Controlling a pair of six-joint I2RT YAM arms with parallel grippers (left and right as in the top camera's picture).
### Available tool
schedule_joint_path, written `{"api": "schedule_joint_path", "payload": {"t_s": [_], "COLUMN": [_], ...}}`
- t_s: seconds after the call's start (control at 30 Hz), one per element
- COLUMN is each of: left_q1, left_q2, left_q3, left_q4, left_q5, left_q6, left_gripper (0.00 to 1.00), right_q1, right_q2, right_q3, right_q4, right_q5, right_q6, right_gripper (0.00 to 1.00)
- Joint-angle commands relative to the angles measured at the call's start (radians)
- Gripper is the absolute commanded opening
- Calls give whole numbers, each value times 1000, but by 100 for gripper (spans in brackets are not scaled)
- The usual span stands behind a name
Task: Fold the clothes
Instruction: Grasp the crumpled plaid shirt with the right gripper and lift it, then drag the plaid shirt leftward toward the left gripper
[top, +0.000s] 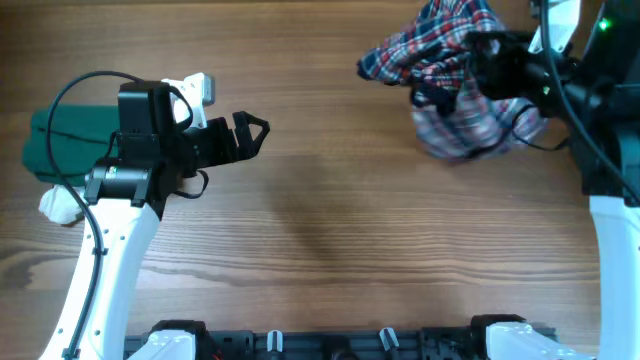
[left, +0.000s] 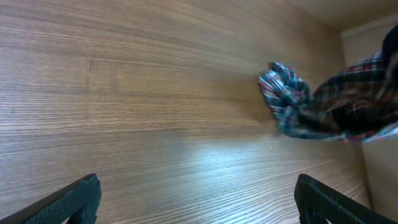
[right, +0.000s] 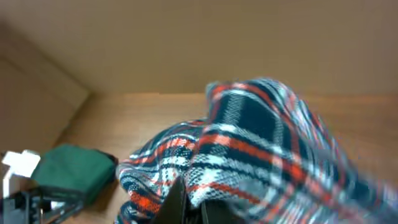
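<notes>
Where the right hand (right: 186, 208) grips, shirt (top: 455, 115) folds cover its fingers.

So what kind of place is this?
Probably a robot lab or test bench, not a home: two robot arms stand at a wooden table, with a plaid shirt held up above it and a green garment on it.

Soft cotton plaid shirt (top: 462, 125): check of navy blue, red and white, with thin red and white lines crossing broad navy bands. Plain dark green garment (top: 38, 150): even green throughout. Small white cloth (top: 58, 205): plain white. Wooden table (top: 330, 200): light brown with darker streaked grain.
</notes>
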Motion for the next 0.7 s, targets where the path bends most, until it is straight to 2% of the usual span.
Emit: {"api": "schedule_joint_path", "payload": {"t_s": [0.0,0.07,0.2,0.33,0.53,0.67], "left_q1": [-5,-5,-5,-5,-5,-5], "left_q2": [-10,-10,-10,-10,-10,-10], "left_q3": [19,19,19,19,19,18], "left_q4": [3,3,0,0,0,0], "left_q5": [16,16,16,16,16,16], "left_q6": [-1,-1,-1,-1,0,17], "left_gripper": [100,100,100,100,100,100], "right_q1": [-2,-3,-47,-169,-308,-324], "right_q2": [-51,-53,-72,-76,-75,-61], "right_q3": [8,9,44,102,145,161], "right_q4": [50,61,48,37,36,37], "right_q5": [-82,-9,327,646,795,837], "right_q6": [36,35,92,171,191,192], "right_gripper": [4,4,4,4,4,4]}}
